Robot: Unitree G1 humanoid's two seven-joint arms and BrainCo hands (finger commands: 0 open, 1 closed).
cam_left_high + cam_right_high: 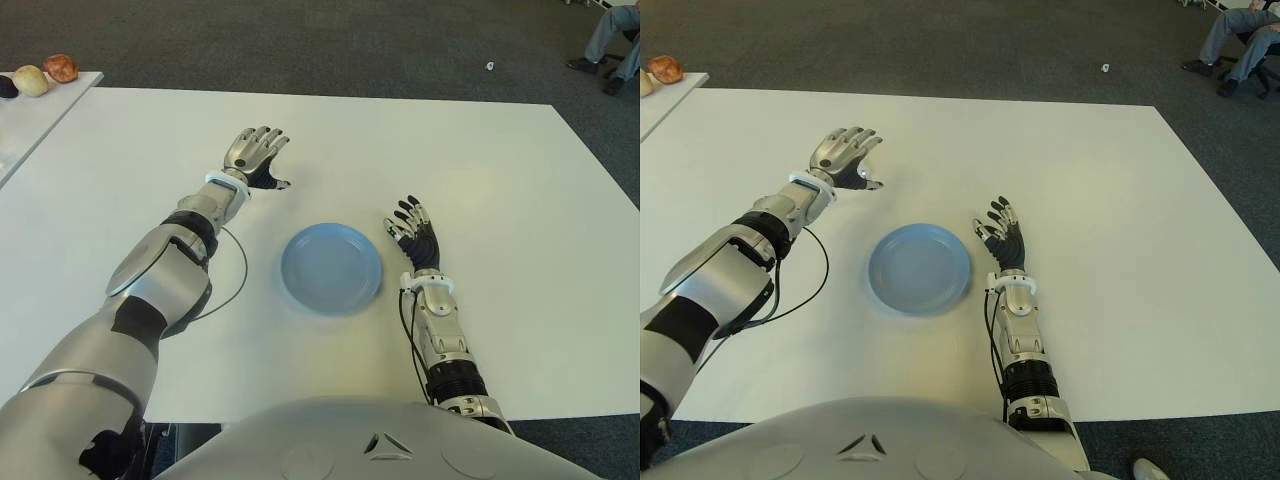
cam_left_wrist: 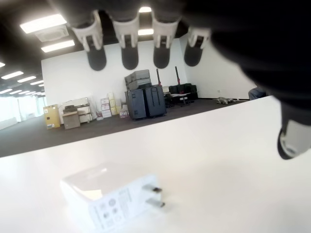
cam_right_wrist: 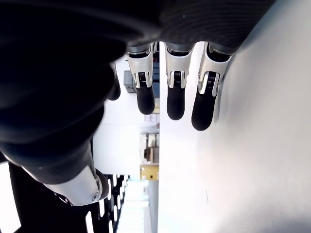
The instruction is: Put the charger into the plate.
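While the charger (image 2: 109, 201) lies untouched on the white table (image 1: 500, 200) beneath the spread-fingered left hand (image 1: 255, 155), the blue plate (image 1: 331, 268) holds nothing — grasp and transfer both remain — and the right hand (image 1: 415, 232) sits relaxed, holding nothing, beside the plate.

A white charger (image 2: 109, 201) lies flat on the tabletop (image 1: 480, 160), prongs showing; the round blue plate (image 1: 331, 268) sits empty.
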